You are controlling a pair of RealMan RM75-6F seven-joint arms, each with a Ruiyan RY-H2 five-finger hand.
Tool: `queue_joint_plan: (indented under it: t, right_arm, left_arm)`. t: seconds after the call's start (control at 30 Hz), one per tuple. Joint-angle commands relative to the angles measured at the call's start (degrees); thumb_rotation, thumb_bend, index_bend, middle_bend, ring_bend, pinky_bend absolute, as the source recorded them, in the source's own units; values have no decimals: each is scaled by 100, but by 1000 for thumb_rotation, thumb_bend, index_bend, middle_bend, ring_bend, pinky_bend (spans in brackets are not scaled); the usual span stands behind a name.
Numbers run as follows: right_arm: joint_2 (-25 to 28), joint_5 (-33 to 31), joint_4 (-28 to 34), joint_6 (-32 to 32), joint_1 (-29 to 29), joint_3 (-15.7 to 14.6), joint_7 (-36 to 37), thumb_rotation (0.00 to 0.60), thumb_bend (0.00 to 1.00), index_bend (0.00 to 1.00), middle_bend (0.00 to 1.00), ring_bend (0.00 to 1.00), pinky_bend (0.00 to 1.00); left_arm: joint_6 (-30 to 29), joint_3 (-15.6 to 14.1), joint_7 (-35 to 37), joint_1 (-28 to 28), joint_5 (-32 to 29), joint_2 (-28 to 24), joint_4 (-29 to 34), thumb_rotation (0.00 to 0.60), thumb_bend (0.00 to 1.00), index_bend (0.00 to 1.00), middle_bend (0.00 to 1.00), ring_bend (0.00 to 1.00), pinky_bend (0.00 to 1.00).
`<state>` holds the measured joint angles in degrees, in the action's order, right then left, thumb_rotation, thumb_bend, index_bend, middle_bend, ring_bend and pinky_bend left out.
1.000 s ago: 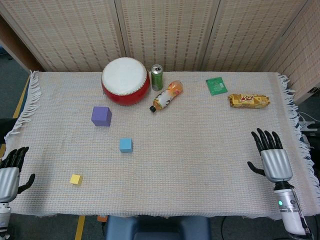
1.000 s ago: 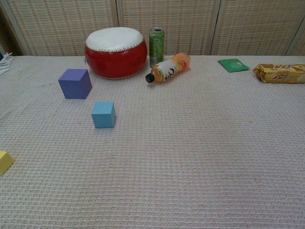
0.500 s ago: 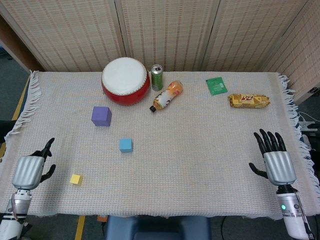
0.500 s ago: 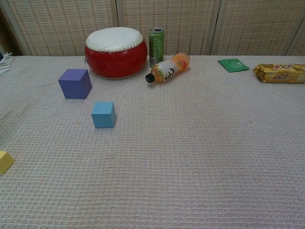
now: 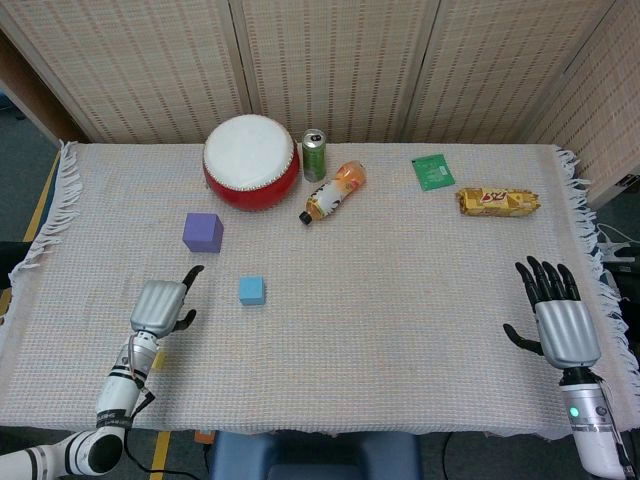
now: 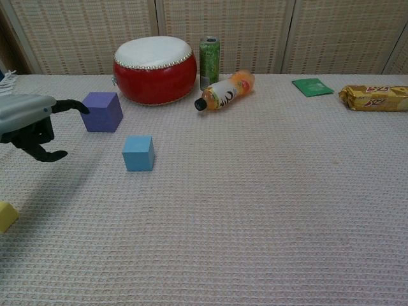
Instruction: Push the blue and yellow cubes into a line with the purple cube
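Progress: no push made yet, by the look of it; both cubes stand out of line.

Purple cube (image 5: 203, 232): largest, near the red drum (image 5: 251, 161).
Blue cube (image 5: 252, 290): mid-cloth, nearer the robot.
Yellow cube (image 6: 6, 216): smallest (partly hidden under the arm in head view).
Left hand (image 5: 160, 304): fingers mostly curled, one extended, holding nothing.
Right hand (image 5: 560, 320): spread, empty, well apart.
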<state>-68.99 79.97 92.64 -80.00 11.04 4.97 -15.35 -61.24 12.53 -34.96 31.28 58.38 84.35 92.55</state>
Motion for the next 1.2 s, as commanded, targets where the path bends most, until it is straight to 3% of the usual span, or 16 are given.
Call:
queue_joint_plan:
  t: [0.03,0.5,0.77,1.0,1.2]
  right_arm:
    - [18,-7,26,31,-1,-13,-21,472,3,0,0,0,0]
    - [65,-53,87,150,9,-24,-58,472,3,0,0,0,0]
    - [113,-43,126,191,4,-45,-34,472,3,0,0,0,0]
    - [128,-69,146,233,10,-49,-72,472,3,0,0,0,0]
    - [120,-121,149,295,26,-48,-119,472,3,0,0,0,0]
  left_arm:
    - [37,155,-470,455,-496,529,-300,600,345,138,1000,1000,1000]
    - [327,286,-664,1092,-1566,1116,-775,600,342,135,1000,1000,1000]
    - [178,228,-750,1333,-1648,1370,-976,600,339,160,1000,1000,1000]
    - [22,159,-533,1369,-1430,1531,-1259,600,338,368,1000,1000,1000]
    - [-62,97,-387,1369,-1232,1607,-1442,600,340,456,1000,1000,1000]
